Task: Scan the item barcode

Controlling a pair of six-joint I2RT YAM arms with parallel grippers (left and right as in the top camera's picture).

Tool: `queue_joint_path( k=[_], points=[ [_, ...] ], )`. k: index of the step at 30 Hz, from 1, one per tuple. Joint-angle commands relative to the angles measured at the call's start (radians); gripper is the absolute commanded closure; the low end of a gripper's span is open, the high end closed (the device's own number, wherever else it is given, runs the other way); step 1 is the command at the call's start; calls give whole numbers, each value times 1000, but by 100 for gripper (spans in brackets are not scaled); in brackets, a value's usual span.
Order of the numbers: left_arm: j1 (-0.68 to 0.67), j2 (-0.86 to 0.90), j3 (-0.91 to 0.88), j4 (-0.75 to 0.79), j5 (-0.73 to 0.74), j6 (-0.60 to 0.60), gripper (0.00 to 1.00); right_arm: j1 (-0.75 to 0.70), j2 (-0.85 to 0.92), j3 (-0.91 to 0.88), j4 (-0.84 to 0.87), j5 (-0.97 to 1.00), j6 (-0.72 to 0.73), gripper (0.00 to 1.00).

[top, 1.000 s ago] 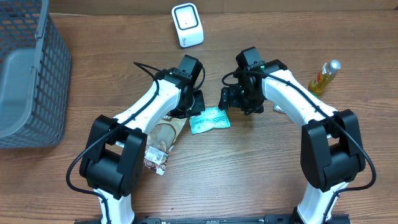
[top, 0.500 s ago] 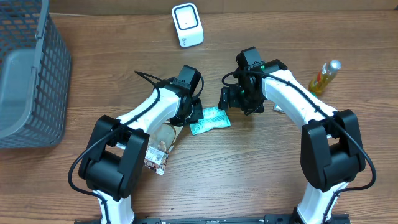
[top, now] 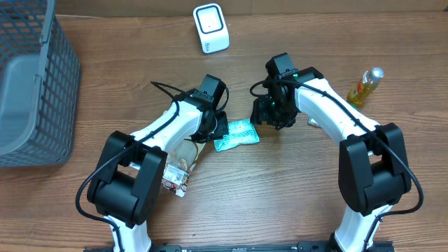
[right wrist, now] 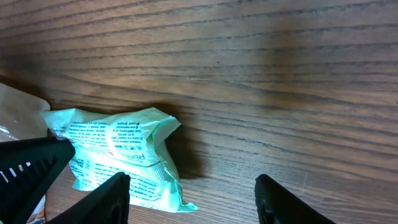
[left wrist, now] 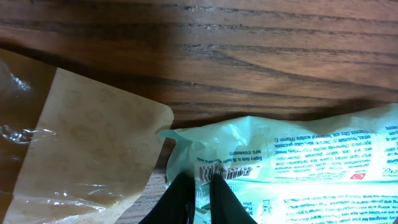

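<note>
Pinching the crimped end of the green packet with the left gripper, jaws drawn nearly together on the wrapper just beside its barcode. Holding the right gripper unclenched at the packet's other side, jaws spread wide with the packet's near end and bare wood between them, one finger just beside the packet's corner; cannot tell whether touching. With the packet flat on the wooden table, print side up, between the two grippers from overhead. Seen from the right wrist, the left gripper's black fingertip against the packet's far end. Just beside the pinched end, a brown paper pouch with a clear window, stretching away from the packet toward the left arm's base. Beyond the packet, well apart toward the far edge of the table, a white scanner standing upright. Far to the packet's left, a grey mesh basket at the table's edge. Well apart on the packet's right, past the right arm, a small bottle of yellow liquid with a silver cap
</note>
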Motion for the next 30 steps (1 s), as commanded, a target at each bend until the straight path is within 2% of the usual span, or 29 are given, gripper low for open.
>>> queue_joint_path(
  k=[1,6,17,21,27,30],
  points=[
    [-7,19,-29,6,-13,12,86,-2,-32,-23,6,2,-13,38],
    [-7,19,-29,6,-16,13,84,-2,-32,-71,51,-3,-11,37],
    [-7,19,-29,5,-35,13,83,-2,-29,-195,222,-187,-37,39],
    [-7,19,-29,5,-35,13,83,-2,-26,-243,297,-245,-37,52],
    [-7,19,-29,5,-35,13,82,-2,-26,-272,357,-338,-38,53],
    [-7,19,-29,5,-35,13,82,-2,-26,-272,367,-362,-38,69]
  ],
)
